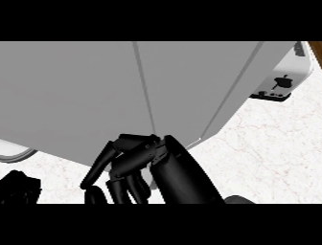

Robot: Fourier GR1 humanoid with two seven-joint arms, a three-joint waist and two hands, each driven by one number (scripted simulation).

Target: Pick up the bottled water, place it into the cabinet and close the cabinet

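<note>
Head view: the grey cabinet [72,95] fills the frame from 9 o'clock round to 1 o'clock, with a thin seam running down its face. The bottled water is nowhere to be seen. It may be behind those doors, but I can't tell from here.

The right hand [139,165] comes up from 6 o'clock and its knuckles meet the cabinet's lower edge right where the seam ends. Its fingers [100,167] hang relaxed, grasping nothing. The left hand [9,189] is a dark shape low at 8 o'clock, and I can't tell whether it is released or clenched.

The risk I see is the door. The contact sits at the seam's very bottom corner, so a push could slide off the edge or leave the door a crack ajar. I can't judge whether it is flush.

A white toaster [285,79] stands at 2 o'clock, just beside the cabinet's right side. A plate [12,154] rim peeks out from under the cabinet at 9 o'clock. Neither is in the hand's way on the marbled counter [277,158].
</note>
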